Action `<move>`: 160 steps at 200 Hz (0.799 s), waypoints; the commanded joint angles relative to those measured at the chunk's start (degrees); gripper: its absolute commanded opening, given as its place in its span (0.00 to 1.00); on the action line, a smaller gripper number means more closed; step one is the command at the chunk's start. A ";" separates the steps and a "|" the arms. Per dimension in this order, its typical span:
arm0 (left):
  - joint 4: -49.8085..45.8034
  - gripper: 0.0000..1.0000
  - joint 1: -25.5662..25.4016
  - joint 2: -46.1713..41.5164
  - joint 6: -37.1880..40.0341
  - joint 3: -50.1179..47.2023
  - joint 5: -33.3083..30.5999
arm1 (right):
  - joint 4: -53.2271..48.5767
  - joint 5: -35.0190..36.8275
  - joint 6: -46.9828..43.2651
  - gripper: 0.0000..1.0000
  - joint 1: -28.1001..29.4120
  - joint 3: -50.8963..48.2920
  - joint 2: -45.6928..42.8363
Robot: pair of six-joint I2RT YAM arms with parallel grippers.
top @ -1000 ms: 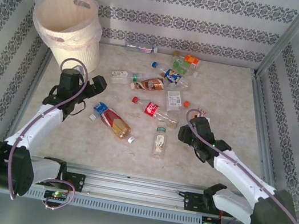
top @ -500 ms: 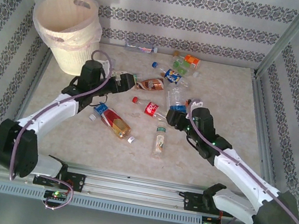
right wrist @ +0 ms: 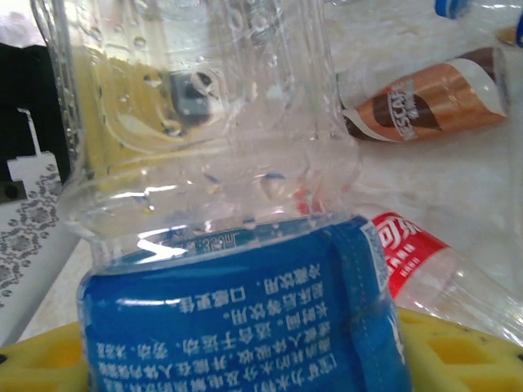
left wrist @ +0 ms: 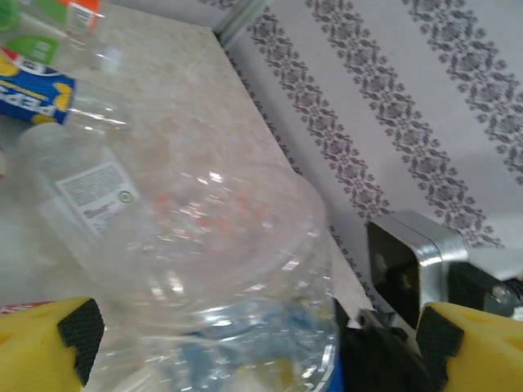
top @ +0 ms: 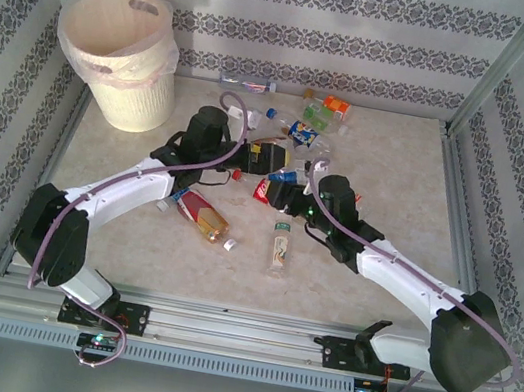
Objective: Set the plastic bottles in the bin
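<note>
Item: blue-label bottle [right wrist: 204, 163], sitting mid-table between both arms and seemingly raised off the surface, well apart from the bin [top: 139, 98] in the far left corner. Holder: the right gripper [right wrist: 245, 355] is clamping it at the label, yellow fingers pressing in from both sides. Receiver: the left gripper [left wrist: 260, 331] is standing wide around the clear upper body, with a gap showing at one pad, so a hand-over is apparently being set up. Hazards: the thin clear wall is likely buckling once squeezed, letting the bottle squirt out. A release by the holder ahead of a firm grip is risking a drop onto the cola bottle [right wrist: 409, 245] and brown bottle [right wrist: 425, 102] below, scattering them. The two grippers are working very close together, so fingers clashing is possible.
</note>
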 commanded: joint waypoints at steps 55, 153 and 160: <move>0.58 0.88 0.00 6.00 -4.69 5.61 -0.21 | 5.01 -3.67 -1.19 0.59 1.22 2.01 -0.08; 5.31 0.61 2.73 6.43 -8.92 4.00 0.51 | 2.72 -6.98 -4.30 0.84 0.95 3.91 0.09; 5.33 0.61 3.26 6.28 -9.24 3.83 0.14 | 2.07 -7.10 -4.80 0.88 0.92 4.19 -0.10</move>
